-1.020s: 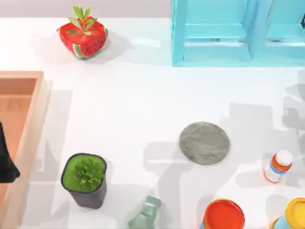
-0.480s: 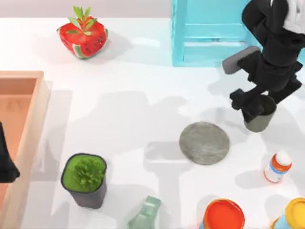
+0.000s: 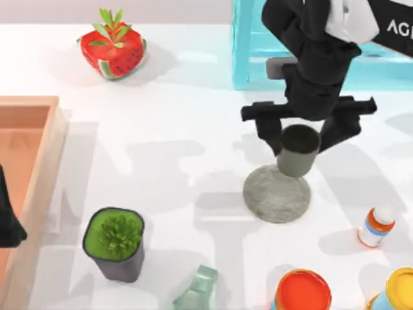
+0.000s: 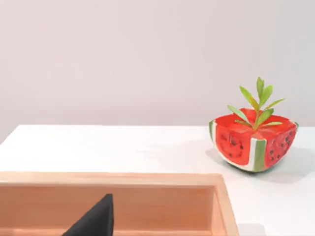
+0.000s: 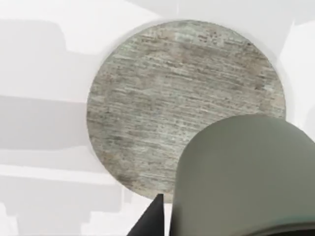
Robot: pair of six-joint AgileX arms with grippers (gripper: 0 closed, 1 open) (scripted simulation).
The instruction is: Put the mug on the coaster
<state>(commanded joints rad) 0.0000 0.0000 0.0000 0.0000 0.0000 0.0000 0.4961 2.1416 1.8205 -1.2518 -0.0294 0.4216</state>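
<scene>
Right gripper (image 3: 300,132), fingers clamped on the mug (image 3: 298,150), hangs over the coaster (image 3: 276,195) mid-frame; arm reads "AG", rest cut off. Left gripper (image 3: 9,213) far left: fingers can't tell.

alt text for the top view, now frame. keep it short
The right gripper holds the grey-green mug over the far edge of the round grey coaster on a white table. Around them stand a succulent pot, a watermelon planter, orange-topped cans, a small bottle, a wooden tray at left and a turquoise shelf.
</scene>
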